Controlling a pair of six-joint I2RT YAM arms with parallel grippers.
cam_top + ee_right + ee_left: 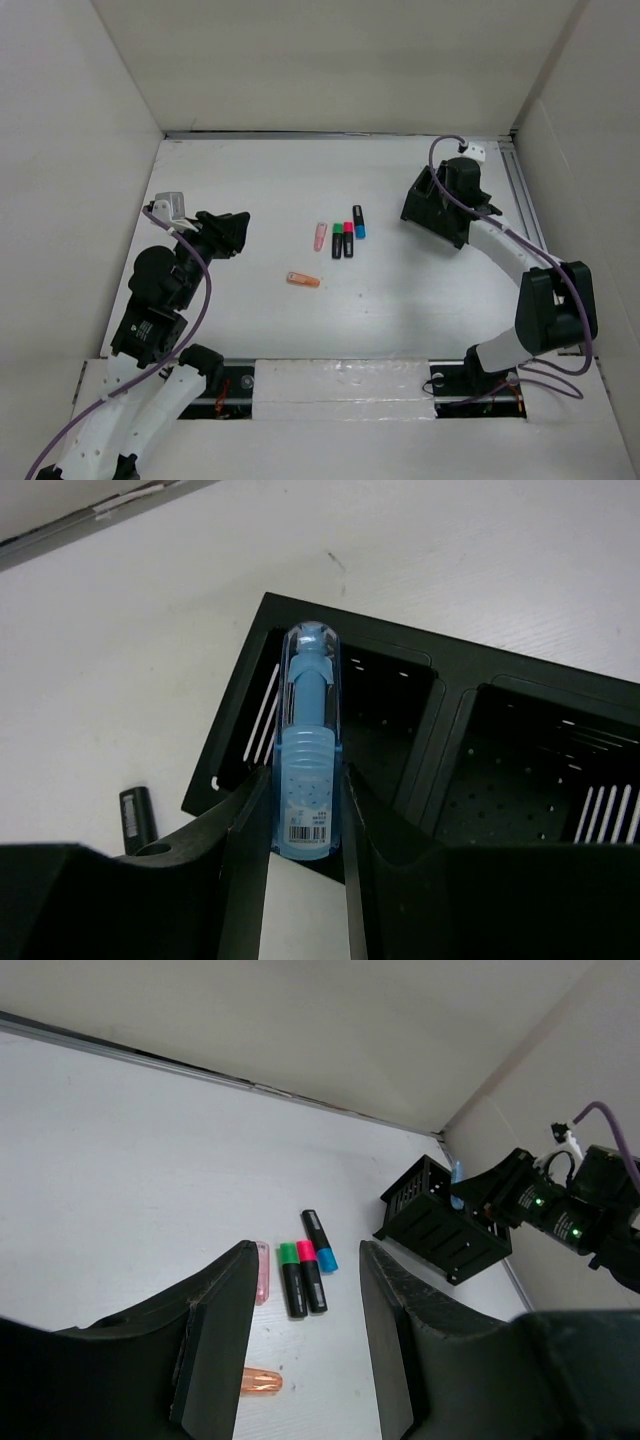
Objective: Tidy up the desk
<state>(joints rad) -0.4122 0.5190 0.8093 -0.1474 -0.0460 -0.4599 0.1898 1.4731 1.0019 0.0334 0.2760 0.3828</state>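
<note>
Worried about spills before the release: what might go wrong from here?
The light blue pen, held by its lower end in the right gripper, hangs over one compartment of the black box near its rim; released, it may catch the edge and fall outside. The green, red and blue-capped markers lie close together, so grabbing one may scatter the others.

A pale blue, barcode-labelled tube (308,750) is over the black box (455,695), with green-, red- and blue-capped black markers (348,241), a pink pen (320,236) and an orange pen (303,280) left of it.
</note>
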